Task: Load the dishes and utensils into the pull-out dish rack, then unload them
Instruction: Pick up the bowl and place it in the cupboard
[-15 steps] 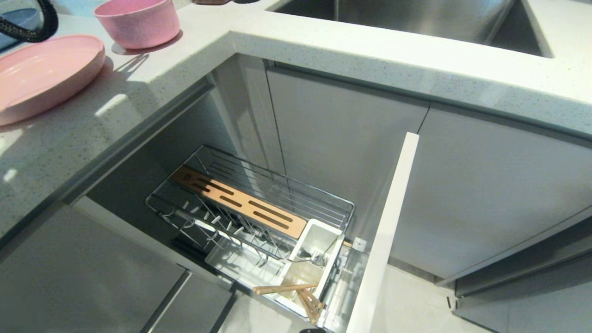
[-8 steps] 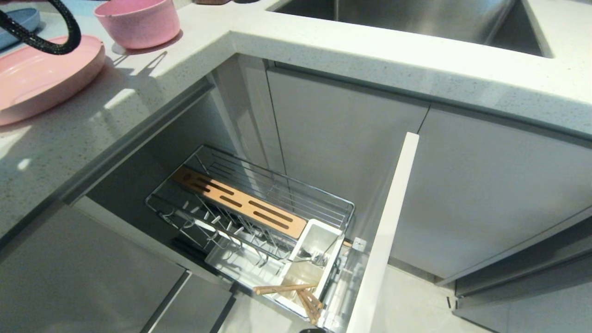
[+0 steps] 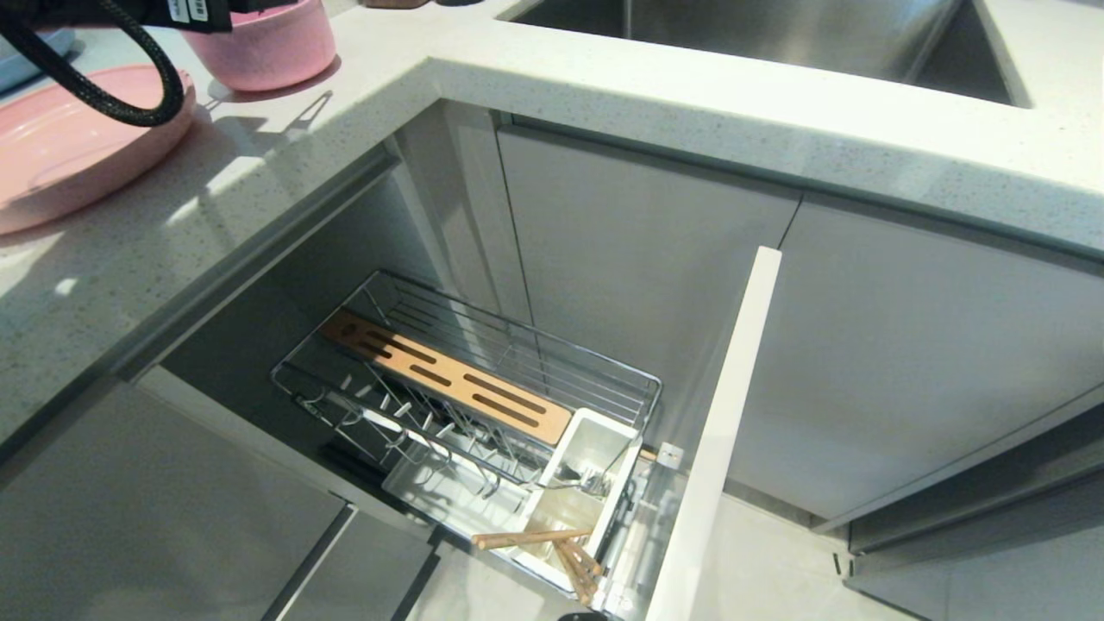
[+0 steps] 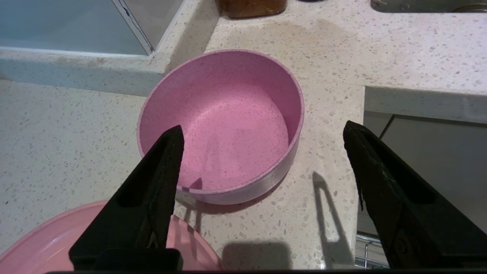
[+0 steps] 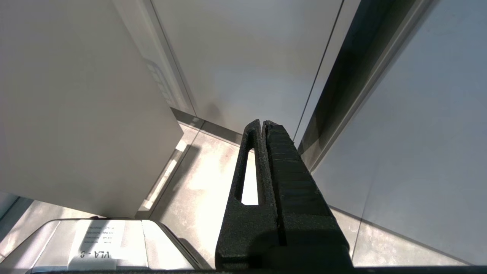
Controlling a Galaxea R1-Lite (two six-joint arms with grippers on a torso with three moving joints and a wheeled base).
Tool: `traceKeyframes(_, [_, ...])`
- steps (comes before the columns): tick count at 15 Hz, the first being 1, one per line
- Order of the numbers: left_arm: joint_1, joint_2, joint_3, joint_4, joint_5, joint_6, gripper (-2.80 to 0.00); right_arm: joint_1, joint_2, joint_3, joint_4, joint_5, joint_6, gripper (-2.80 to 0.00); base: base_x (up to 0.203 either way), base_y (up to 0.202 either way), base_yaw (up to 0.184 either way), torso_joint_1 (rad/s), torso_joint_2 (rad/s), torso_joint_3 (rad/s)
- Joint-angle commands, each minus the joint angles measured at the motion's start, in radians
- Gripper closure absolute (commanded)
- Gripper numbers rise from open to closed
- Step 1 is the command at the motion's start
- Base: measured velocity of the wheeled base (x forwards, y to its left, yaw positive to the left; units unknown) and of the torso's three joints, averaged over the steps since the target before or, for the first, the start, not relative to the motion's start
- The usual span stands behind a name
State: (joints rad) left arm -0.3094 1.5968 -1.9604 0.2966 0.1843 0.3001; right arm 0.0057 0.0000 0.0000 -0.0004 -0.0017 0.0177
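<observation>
Left gripper (image 4: 262, 133) advanced over pink bowl (image 4: 228, 125), fingers wide; right gripper (image 5: 262, 123) fingers pressed together.

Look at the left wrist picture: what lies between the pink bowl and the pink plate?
Only a narrow strip of bare speckled countertop, crossed by shadow. The bowl and plate sit close but apart, as the left wrist view shows.

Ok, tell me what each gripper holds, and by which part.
Nothing. The left gripper is open over the bowl, touching nothing; the right gripper is shut, empty.
</observation>
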Motion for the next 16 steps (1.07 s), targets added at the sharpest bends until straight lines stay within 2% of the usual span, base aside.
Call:
traceKeyframes(1, [0.004, 0.011, 0.0, 0.001, 0.001, 0.002, -2.8, 0.001, 0.0, 0.002, -0.001, 0.0, 0.0, 0.0, 0.0, 0.0, 0.0, 0.0, 0.0, 0.0])
traceKeyframes(16, [0.038, 0.066, -0.006, -0.011, -0.031, 0.014, -2.8, 0.0, 0.0, 0.002, -0.001, 0.0, 0.001, 0.0, 0.0, 0.0, 0.0, 0.0, 0.0, 0.0])
